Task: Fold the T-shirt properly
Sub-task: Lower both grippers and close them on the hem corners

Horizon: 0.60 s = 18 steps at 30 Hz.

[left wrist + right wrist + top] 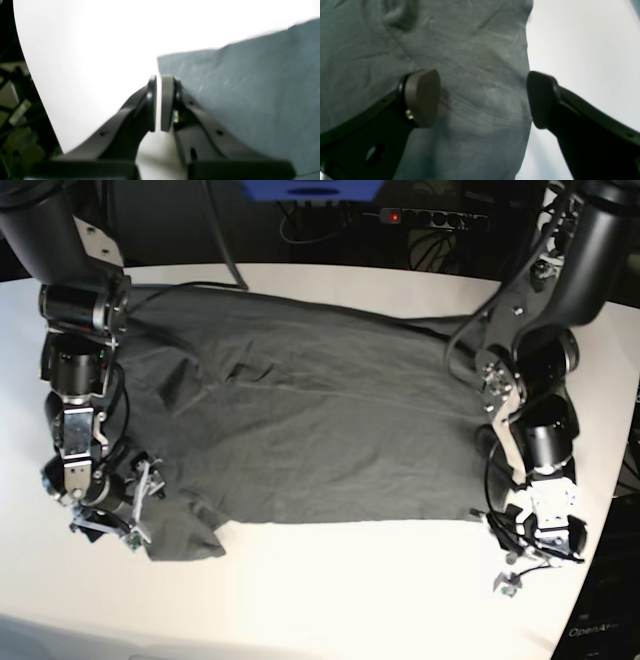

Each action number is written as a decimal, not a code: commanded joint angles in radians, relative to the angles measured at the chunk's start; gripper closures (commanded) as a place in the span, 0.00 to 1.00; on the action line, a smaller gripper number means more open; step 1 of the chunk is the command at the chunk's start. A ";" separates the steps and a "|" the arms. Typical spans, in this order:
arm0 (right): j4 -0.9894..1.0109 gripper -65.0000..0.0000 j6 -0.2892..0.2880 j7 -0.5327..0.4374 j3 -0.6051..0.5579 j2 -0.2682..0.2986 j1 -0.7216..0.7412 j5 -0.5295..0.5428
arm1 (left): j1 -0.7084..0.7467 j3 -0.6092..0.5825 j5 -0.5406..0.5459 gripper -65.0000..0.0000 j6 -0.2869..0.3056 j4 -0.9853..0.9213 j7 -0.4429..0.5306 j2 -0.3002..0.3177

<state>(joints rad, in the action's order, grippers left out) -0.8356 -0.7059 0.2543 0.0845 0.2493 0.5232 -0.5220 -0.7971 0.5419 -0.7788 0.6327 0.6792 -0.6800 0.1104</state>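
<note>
the t-shirt [300, 420] is spread out flat across the white table [330, 580], taking up most of the middle, with one sleeve bunched up near the front corner on the base view's left. it's wrinkled in spots, but no fold is made yet as far as i can tell, so we're at the very start.

the right gripper [482, 100] is sitting over that sleeve corner with its jaws spread wide. in its wrist view one pad [422, 97] is over the cloth and the other [542, 100] is right at the shirt's edge, with bare table beyond it. nothing is pinched. looks to me like it's lined up that way so it can straddle the edge and clamp down on it, which makes sense if you want a corner to drag over.

the left gripper [158, 103] is on the other side, near the shirt's front corner on the base view's right. its jaws are pretty much closed, just a sliver of light between the pads, and there's no fabric between them. the cloth lies just beside it, so it's hovering over the table next to the hem rather than holding anything.

my guess is both arms need a corner each before anything gets folded, and the left one has to open up first.
</note>
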 commanded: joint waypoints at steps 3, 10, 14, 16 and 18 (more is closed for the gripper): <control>-0.017 0.19 0.008 -0.017 -0.001 0.012 0.031 0.009 | -0.049 -0.003 0.005 0.94 -0.012 0.015 0.007 0.018; -0.018 0.19 0.008 -0.017 -0.001 0.011 0.012 0.009 | -0.051 0.004 0.008 0.65 -0.012 0.015 0.007 0.024; -0.018 0.19 0.008 -0.017 -0.001 0.011 0.012 0.009 | -0.049 0.001 0.006 0.31 -0.010 0.015 0.007 0.028; -0.018 0.19 0.008 -0.017 -0.001 0.012 0.012 0.009 | -0.048 0.001 0.006 0.32 -0.007 0.014 0.009 0.028; -0.018 0.19 0.008 -0.017 -0.001 0.012 0.012 0.009 | -0.048 0.001 0.008 0.35 -0.007 0.006 0.010 0.030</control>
<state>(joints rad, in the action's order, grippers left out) -0.8371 -0.7055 0.2535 0.0826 0.2493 0.5007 -0.5220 -0.8036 0.5468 -0.7746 0.6285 0.6731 -0.6868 0.1333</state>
